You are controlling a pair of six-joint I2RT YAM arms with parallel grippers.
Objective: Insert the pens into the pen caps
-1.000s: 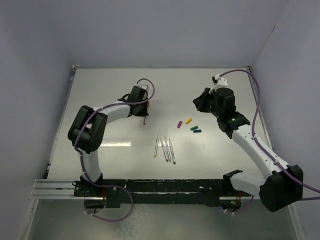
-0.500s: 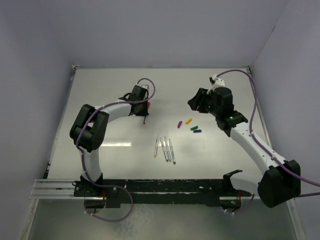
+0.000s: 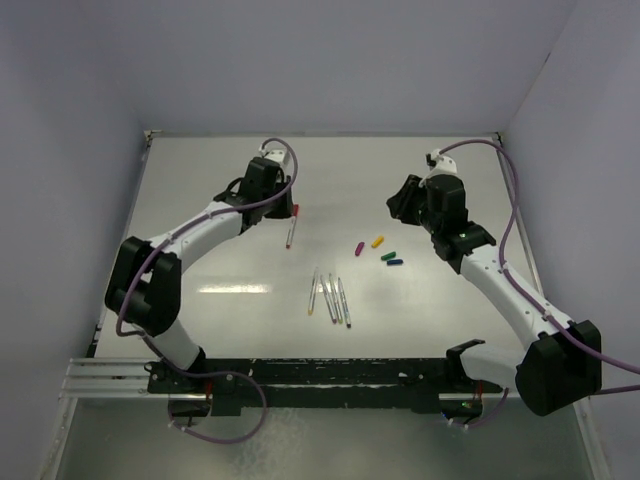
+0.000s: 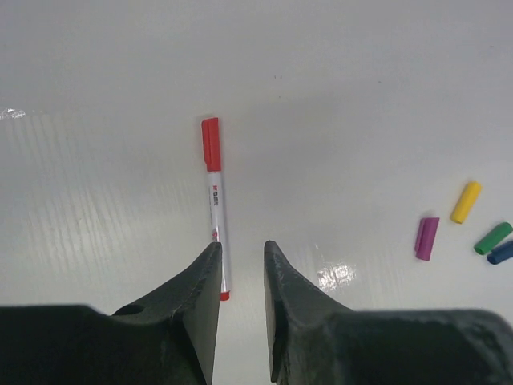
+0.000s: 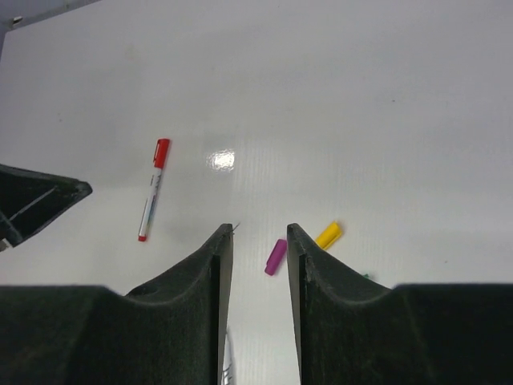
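A red pen (image 3: 291, 226) with its red cap on lies alone on the table; it also shows in the left wrist view (image 4: 215, 210) and the right wrist view (image 5: 152, 189). My left gripper (image 3: 268, 196) hangs above it, open a little and empty (image 4: 243, 250). Several uncapped pens (image 3: 330, 297) lie side by side at mid table. The purple cap (image 3: 359, 246), yellow cap (image 3: 377, 241), green cap (image 3: 387, 255) and blue cap (image 3: 395, 263) lie loose to their right. My right gripper (image 3: 400, 203) is open and empty (image 5: 260, 233), above the purple cap (image 5: 276, 257) and yellow cap (image 5: 329, 234).
The table (image 3: 200, 260) is a white sheet walled by pale panels at the back and sides. A black rail (image 3: 320, 372) with the arm bases runs along the near edge.
My left gripper has drawn back and up from the red pen, which stays lying on the table. My right gripper shifted slightly left and came back.
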